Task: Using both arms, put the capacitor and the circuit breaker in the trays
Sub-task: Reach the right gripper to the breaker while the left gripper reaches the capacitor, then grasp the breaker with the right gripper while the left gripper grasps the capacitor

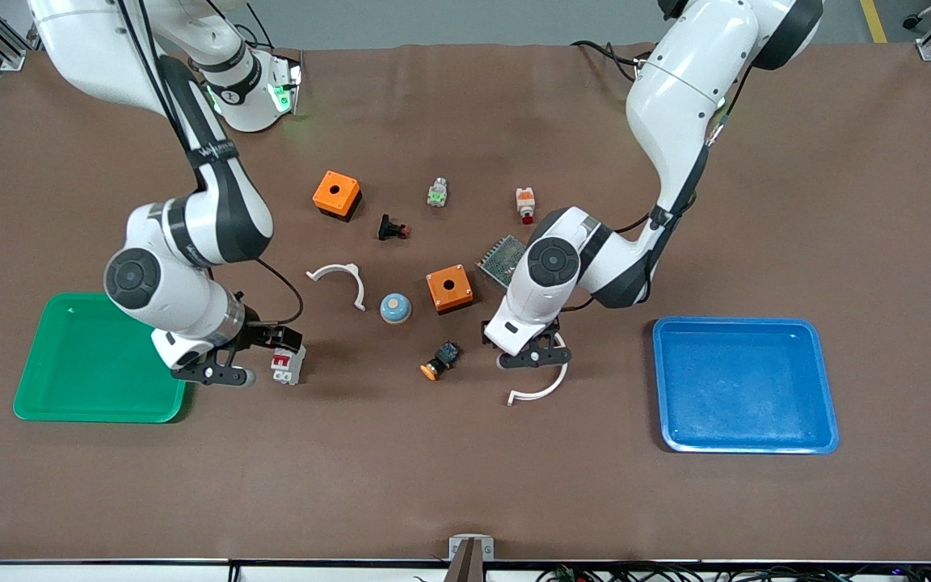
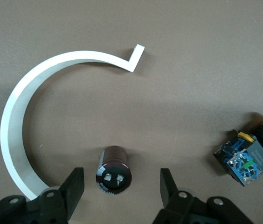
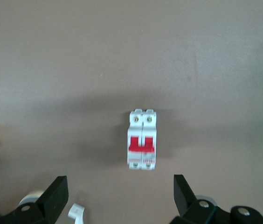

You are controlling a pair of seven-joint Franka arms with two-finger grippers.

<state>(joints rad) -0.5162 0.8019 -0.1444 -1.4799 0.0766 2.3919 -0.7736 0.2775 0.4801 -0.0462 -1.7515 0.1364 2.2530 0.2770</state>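
The capacitor (image 2: 114,175), a stubby black cylinder, stands upright on the brown mat inside the curve of a white arc (image 2: 15,121). My left gripper (image 2: 121,186) is open, with one finger on each side of the capacitor and neither touching it. In the front view the left gripper (image 1: 532,360) hides the capacitor. The circuit breaker (image 3: 142,145), white with red levers, stands on the mat (image 1: 288,365) beside the green tray (image 1: 53,408). My right gripper (image 3: 120,184) is open over the mat close to the breaker and holds nothing; it also shows in the front view (image 1: 265,357).
A blue tray (image 1: 744,325) sits at the left arm's end of the table. A black-and-blue button with an orange cap (image 1: 441,360) lies beside the left gripper. Two orange boxes (image 1: 337,194) (image 1: 448,288), a blue dome (image 1: 395,308), a second white arc (image 1: 340,279) and a green board (image 1: 501,259) lie mid-table.
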